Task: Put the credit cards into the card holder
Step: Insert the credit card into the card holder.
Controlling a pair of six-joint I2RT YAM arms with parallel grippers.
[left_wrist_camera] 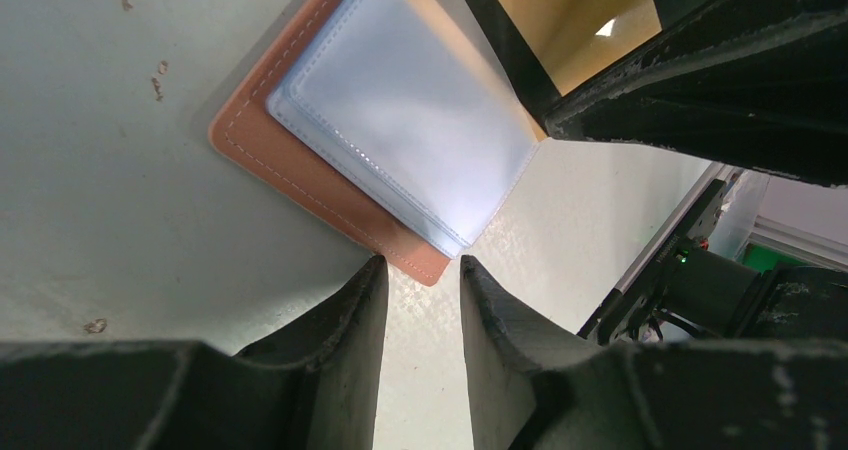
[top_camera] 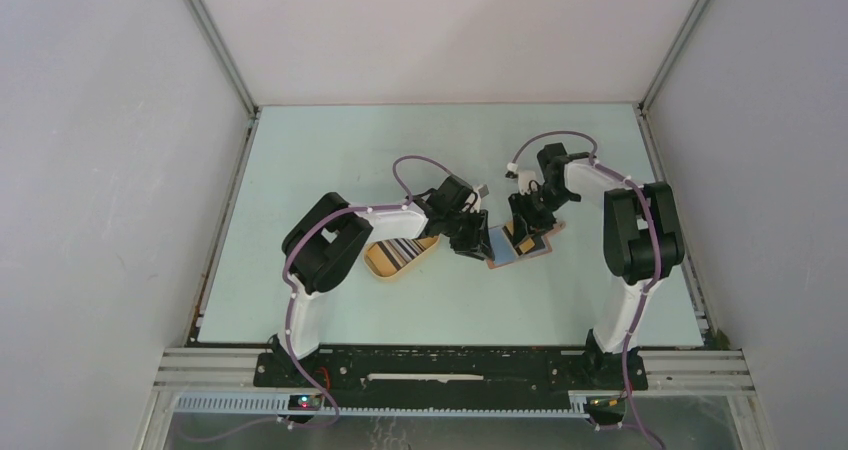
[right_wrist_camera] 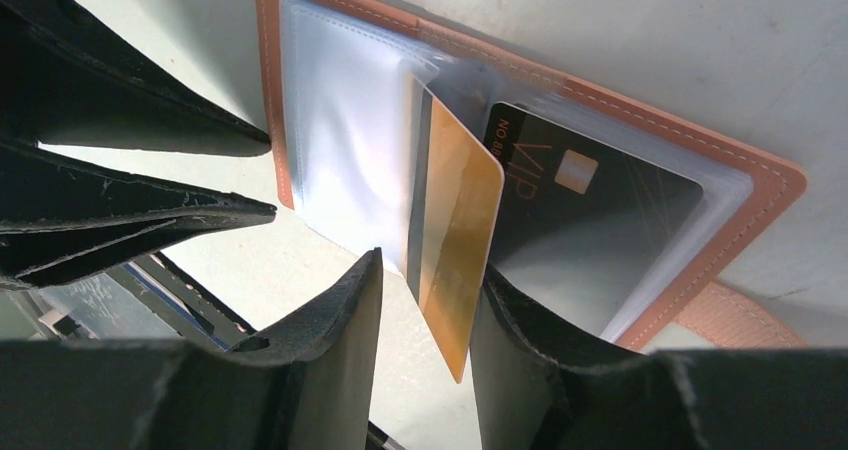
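Observation:
The reddish-brown card holder [top_camera: 520, 248] lies open on the table, clear blue-tinted sleeves up. In the right wrist view a black card [right_wrist_camera: 590, 210] sits inside a sleeve of the holder [right_wrist_camera: 650, 110]. A gold card [right_wrist_camera: 455, 230] stands on edge, its far end in a sleeve. It leans on one finger of my right gripper [right_wrist_camera: 428, 270], whose jaws stand apart around it. My left gripper [left_wrist_camera: 422, 265] is partly shut and empty, its tips at the holder's near corner [left_wrist_camera: 300, 165]. Striped black, white and blue cards [top_camera: 402, 250] lie left of it.
The striped cards rest in a yellow oval tray [top_camera: 385, 267] under the left arm. The two grippers [top_camera: 468, 238] [top_camera: 522, 228] are close together over the holder. White walls enclose the table on the left, right and back.

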